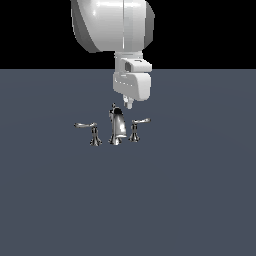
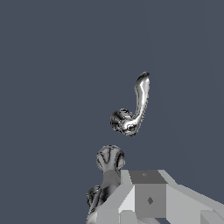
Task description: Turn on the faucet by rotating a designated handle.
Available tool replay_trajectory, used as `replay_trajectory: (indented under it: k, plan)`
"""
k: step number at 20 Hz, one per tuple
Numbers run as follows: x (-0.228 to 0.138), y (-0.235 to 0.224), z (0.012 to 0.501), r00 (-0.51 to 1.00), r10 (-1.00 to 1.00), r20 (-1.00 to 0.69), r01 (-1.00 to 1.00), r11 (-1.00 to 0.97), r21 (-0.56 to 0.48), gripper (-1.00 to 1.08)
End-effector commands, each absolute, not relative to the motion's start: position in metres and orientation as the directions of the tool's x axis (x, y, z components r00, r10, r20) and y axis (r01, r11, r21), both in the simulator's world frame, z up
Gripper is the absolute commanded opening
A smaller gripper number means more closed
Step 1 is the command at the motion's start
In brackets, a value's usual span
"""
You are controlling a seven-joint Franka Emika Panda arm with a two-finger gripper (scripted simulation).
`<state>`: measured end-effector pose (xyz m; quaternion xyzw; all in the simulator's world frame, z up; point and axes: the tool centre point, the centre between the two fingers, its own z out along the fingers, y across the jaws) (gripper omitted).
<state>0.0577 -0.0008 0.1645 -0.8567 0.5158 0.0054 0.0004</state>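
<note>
On the slate-grey worktop [image 1: 190, 200] stood the faucet [image 1: 114, 130], a small chrome three-piece set. Taken from the exterior view's left: first came a lever handle [image 1: 89, 131] with a long, level lever reaching further left, which is not the one wanted. Next stood the curved central spout [image 1: 117, 128] with its dark top. On the exterior view's right of the spout stood the designated handle [image 1: 137, 128], a shorter lever on a flared post, its tip slightly upturned and pointing right.

The Panda gripper [image 1: 129, 104] hung above the set, over the gap between the spout and the designated handle, clear of both and touching nothing. In the wrist view the same handle [image 2: 133, 109] lay ahead of the gripper body, lever fully visible, with the spout top [image 2: 110, 158] nearer the camera.

The spread of the jaws could not be told: only a single narrow tip showed in the exterior view, and none in the wrist view. Nothing was held.

Judgement: the step in hand was the approach; the handle appeared unturned. The next move would call for shifting toward the lever's outer end, descending beside it, then pushing it around its post without striking the spout
</note>
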Motion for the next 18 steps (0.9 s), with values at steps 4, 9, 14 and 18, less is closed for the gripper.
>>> replay_trajectory:
  k: [4, 9, 14, 18]
  plan:
    - [0.087, -0.024, 0.133, 0.357, -0.934, -0.003, -0.934, -0.357, 0.004, -1.0]
    - [0.106, -0.042, 0.112, 0.281, -0.96, 0.0, -0.96, -0.281, 0.002, -1.0]
    - [0.117, -0.055, 0.099, 0.23, -0.973, 0.001, -0.973, -0.23, 0.001, -1.0]
    - [0.121, -0.06, 0.095, 0.211, -0.978, 0.001, -0.978, -0.211, 0.0, -1.0]
